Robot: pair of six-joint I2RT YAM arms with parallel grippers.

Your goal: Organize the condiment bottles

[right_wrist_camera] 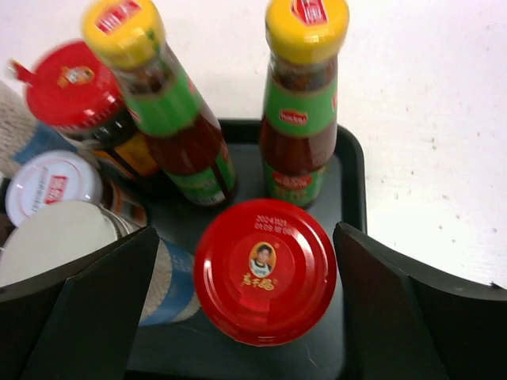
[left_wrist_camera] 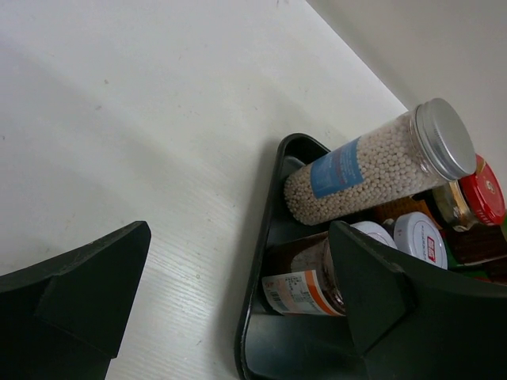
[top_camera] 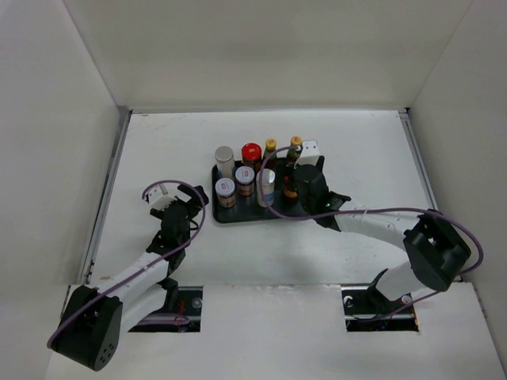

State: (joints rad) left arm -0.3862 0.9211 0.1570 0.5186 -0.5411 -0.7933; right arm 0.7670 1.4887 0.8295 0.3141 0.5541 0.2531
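The condiment bottles stand together on a flat black tray (top_camera: 238,215). They are a tall silver-lidded jar of white beads (top_camera: 224,157), two red-capped jars (top_camera: 251,152), two yellow-capped sauce bottles (top_camera: 270,146), two short white-lidded jars (top_camera: 226,188) and a white-blue bottle (top_camera: 266,187). My right gripper (right_wrist_camera: 245,289) is open over the tray's right end, its fingers on either side of a red-capped jar (right_wrist_camera: 265,271); the right finger (right_wrist_camera: 380,301) is close to the lid. My left gripper (left_wrist_camera: 238,293) is open and empty at the tray's left edge (left_wrist_camera: 255,261), beside a short orange-labelled jar (left_wrist_camera: 313,281).
White walls enclose the table on the left, back and right. In the right wrist view the two sauce bottles (right_wrist_camera: 301,103) stand just beyond the red lid, and the white-blue bottle (right_wrist_camera: 170,281) is to its left. The arm bases sit at the near edge.
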